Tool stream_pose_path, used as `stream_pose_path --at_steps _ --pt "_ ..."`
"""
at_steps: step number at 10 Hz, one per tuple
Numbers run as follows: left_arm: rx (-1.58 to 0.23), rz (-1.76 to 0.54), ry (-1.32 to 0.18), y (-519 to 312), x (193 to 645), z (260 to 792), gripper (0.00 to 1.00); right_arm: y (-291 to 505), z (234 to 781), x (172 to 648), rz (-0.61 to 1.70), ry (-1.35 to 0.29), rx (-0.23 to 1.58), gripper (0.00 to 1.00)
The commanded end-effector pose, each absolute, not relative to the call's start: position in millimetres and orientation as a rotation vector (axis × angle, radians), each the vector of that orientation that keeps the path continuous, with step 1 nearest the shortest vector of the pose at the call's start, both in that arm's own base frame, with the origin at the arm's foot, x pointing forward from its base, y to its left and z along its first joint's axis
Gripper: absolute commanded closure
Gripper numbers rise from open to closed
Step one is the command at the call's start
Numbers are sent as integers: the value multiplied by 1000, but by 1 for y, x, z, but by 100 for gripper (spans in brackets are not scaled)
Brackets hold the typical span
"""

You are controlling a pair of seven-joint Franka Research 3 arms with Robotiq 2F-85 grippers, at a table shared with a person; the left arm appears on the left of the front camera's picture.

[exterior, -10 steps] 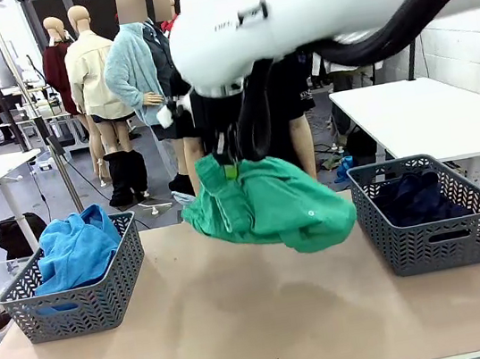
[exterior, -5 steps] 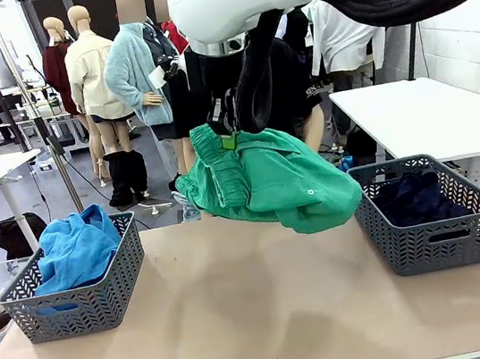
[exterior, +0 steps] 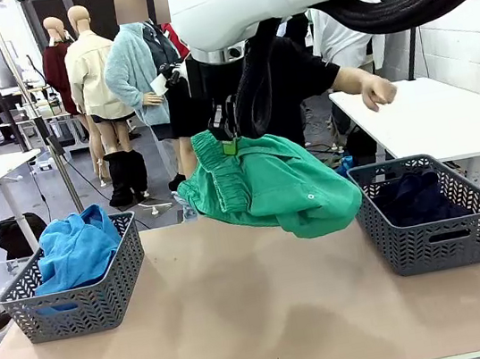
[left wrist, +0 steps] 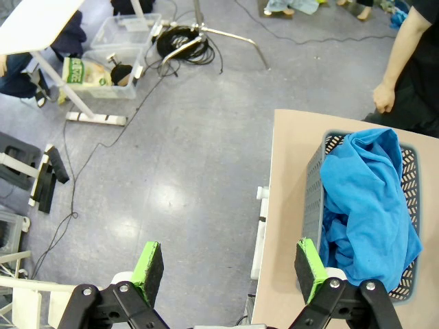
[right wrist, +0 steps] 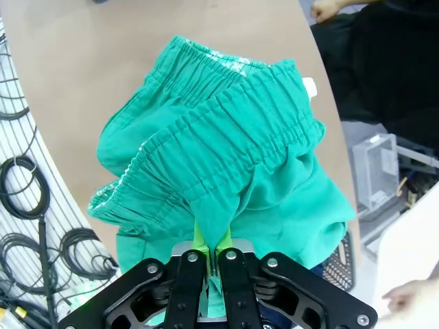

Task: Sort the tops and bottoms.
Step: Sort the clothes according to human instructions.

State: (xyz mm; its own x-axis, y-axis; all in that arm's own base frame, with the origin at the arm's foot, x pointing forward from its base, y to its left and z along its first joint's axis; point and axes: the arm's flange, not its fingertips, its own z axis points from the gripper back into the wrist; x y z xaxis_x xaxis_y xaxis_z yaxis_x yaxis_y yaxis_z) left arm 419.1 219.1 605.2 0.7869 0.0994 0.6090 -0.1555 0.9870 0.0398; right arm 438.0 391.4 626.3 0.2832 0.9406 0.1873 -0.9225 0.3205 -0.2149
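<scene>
The green shorts are soft matt cloth, crinkly at the elastic waistband. Left of them, the blue shirts look fleecy in a grey plastic lattice basket. The table under the shorts is smooth tan with a slight sheen.

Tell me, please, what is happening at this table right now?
The right gripper is shut on the green shorts, holding them in the air above the table. The blue shirts lie in the left basket, the navy trousers in the right basket. The left gripper is open, off the table's edge.
</scene>
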Motion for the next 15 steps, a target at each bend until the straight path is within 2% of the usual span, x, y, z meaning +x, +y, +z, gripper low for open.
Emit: stream_pose_path --at_steps 1,15 --pt "106 136 -635 220 417 605 0 390 629 437 1247 -306 -71 100" --pt "106 136 -635 220 417 605 0 390 629 437 1247 -306 -71 100"
